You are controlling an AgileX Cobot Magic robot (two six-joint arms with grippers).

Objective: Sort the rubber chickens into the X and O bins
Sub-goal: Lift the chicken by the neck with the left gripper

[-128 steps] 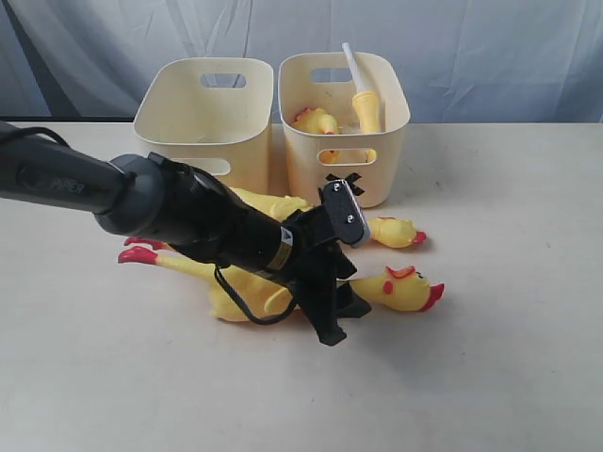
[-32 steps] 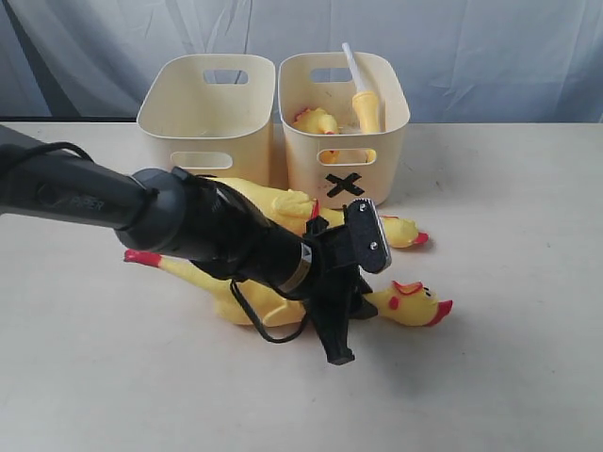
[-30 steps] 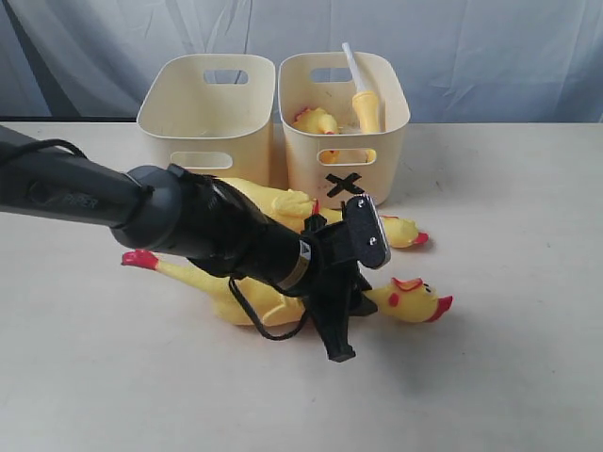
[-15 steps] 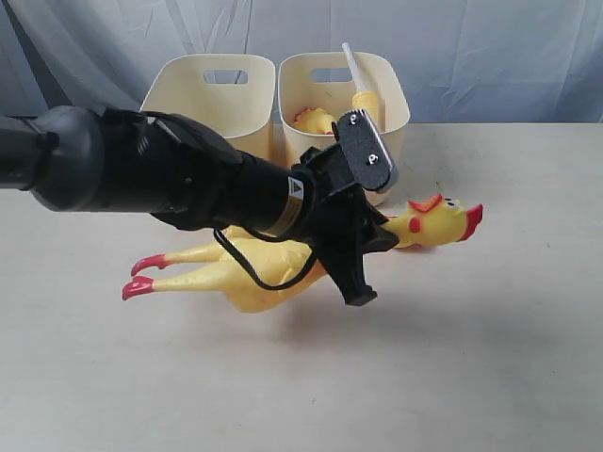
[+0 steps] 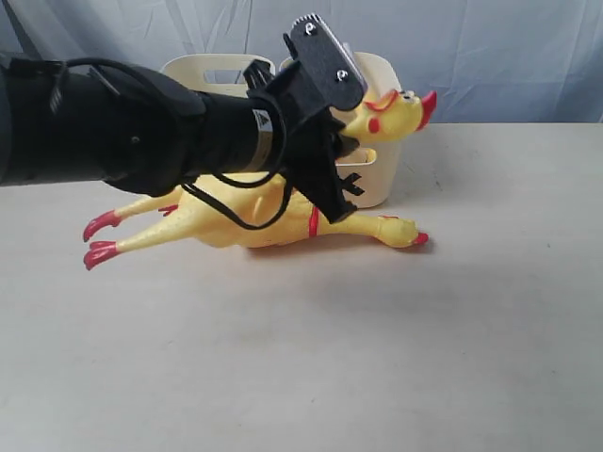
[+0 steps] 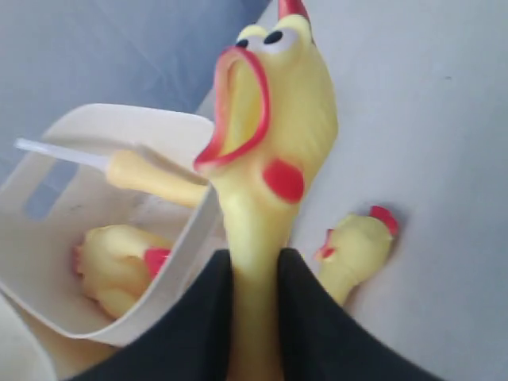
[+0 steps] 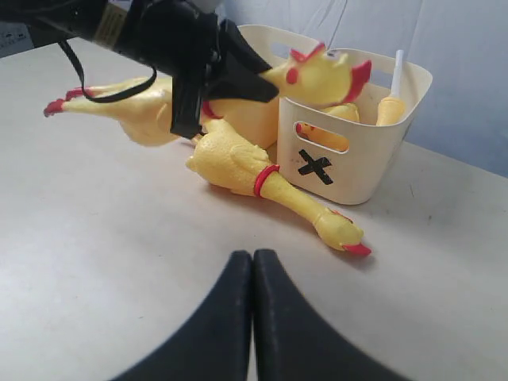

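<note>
Quick count: three yellow rubber chickens (image 7: 321, 75) (image 7: 230, 163) (image 6: 119, 266) in all. Two cream bins (image 7: 373, 171) (image 5: 188, 68), and just one white tube (image 7: 397, 63). Plus two black claws (image 6: 254, 262) (image 7: 252, 255).

One chicken (image 6: 115, 266) in X bin (image 7: 369, 171)

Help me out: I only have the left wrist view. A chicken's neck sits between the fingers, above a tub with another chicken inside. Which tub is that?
Observer: The right wrist view shows a black X on the front of that tub.
Operator: Is the whole chicken off the table?
Observer: Yes. In the exterior view the held chicken is lifted off the table, with its red feet in the air.
Operator: What about the other arm?
Observer: The right gripper is shut and empty, pointing toward the chicken lying by the tub.
</note>
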